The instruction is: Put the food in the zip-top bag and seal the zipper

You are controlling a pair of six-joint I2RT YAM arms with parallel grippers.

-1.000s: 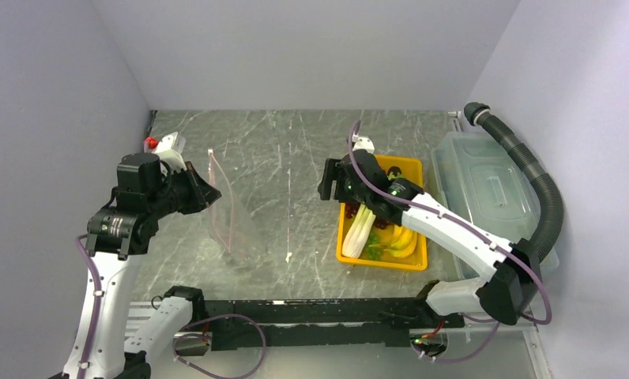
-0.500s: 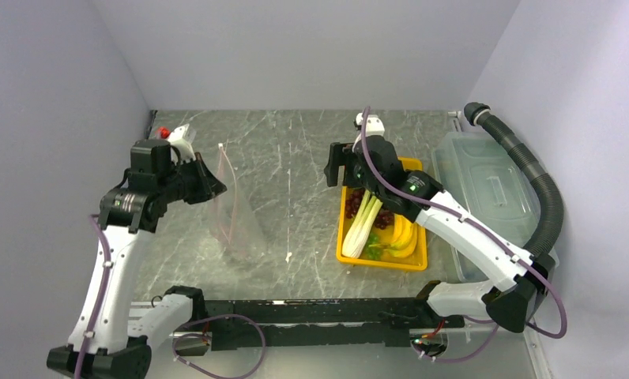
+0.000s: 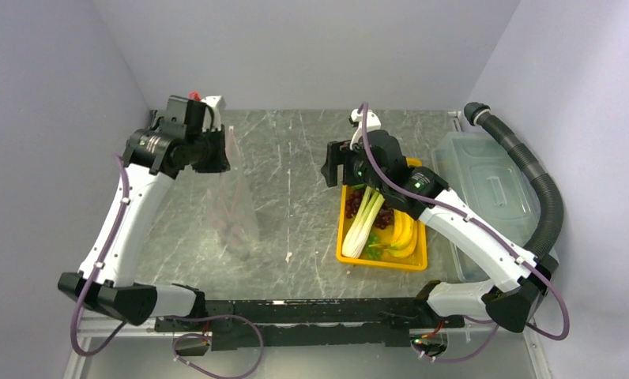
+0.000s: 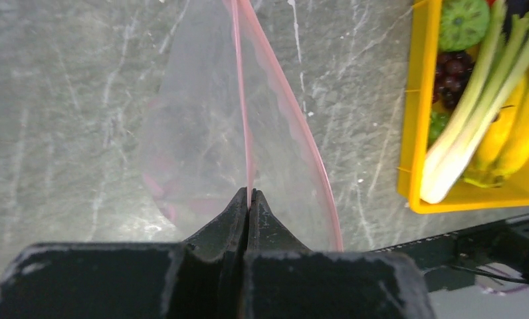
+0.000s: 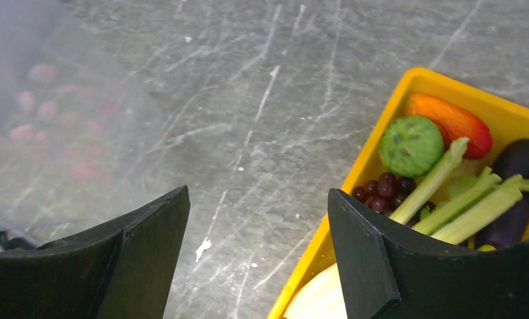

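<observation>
Right gripper [image 5: 256,196] gaping, hovering off tray's [image 4: 415,119] far-left corner; celery [image 5: 428,186] lying along tray's length. Left gripper [image 4: 248,196] clenching bag [image 4: 195,133] zipper [image 4: 240,100].

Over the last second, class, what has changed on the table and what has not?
The left fingers, shut on the zipper, swung farther back, carrying the bag along. Nothing was picked up or released. The right fingers, open, rose at the tray edge; the food lies in it untouched.
</observation>
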